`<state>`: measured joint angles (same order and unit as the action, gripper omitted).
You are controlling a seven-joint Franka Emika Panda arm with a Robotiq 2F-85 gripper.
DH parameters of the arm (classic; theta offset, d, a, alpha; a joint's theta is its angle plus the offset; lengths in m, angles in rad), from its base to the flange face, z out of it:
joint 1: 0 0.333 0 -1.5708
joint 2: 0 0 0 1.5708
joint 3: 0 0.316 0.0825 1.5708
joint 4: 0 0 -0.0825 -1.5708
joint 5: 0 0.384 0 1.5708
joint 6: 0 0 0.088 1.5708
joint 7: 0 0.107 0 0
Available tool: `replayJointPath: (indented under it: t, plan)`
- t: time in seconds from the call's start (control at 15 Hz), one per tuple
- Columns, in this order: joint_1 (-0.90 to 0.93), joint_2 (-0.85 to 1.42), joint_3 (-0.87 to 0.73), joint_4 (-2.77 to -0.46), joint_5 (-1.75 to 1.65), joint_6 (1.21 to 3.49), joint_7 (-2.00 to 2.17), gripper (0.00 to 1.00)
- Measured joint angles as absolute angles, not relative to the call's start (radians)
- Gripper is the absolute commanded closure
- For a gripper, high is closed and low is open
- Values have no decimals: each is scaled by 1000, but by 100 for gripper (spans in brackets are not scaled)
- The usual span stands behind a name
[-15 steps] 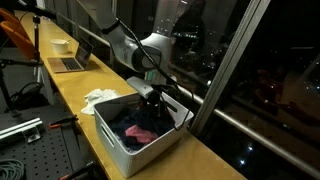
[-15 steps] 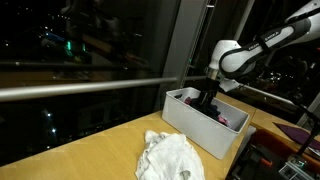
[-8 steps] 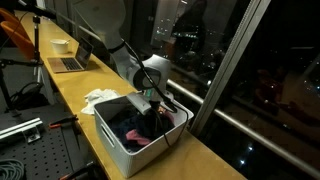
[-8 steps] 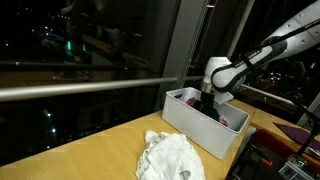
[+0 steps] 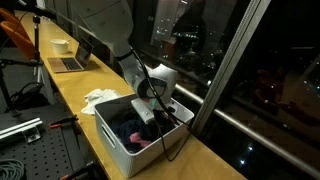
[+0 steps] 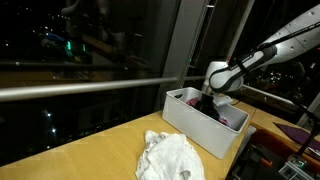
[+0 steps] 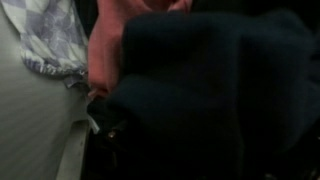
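- Dark night windows (image 5: 250, 70) run along the far edge of a long wooden table (image 5: 70, 92), city lights showing through the glass.
- A white bin (image 5: 105, 135) stands on the table with its short side close to the window edge; in an exterior view its white wall (image 6: 193, 128) faces the camera.
- The arm bends down from above and its end effector (image 5: 149, 108) is sunk inside the bin, below the rim, on the side nearest the window.
- In an exterior view the end effector (image 6: 208, 100) is also down among the clothes, its fingers hidden by the bin wall.
- A dark garment (image 7: 220, 90) fills most of the wrist view, right up against the camera, and lies in the middle of the bin.
- The end effector is mostly open; whether it is closing or gripping the dark garment cannot be told.
- A pink garment (image 7: 125, 40) lies just beside the dark one, and a grey-and-white patterned fabric (image 7: 50, 35) rests against the bin's inner wall.
- A crumpled white cloth (image 6: 170, 158) lies on the table just outside the bin, apart from it.
- Toward the table's far end sit a laptop (image 5: 72, 60) and a pale bowl (image 5: 61, 45).
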<state>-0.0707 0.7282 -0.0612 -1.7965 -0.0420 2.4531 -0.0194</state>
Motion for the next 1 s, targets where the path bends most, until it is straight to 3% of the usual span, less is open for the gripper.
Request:
replayJointPath:
  t: [0.47, 1.0]
  plan:
    - [-77, 590, -46, -1854, 1, 2455, -32, 98]
    - [-43, 233, 50, -1988, 72, 2450, -73, 99]
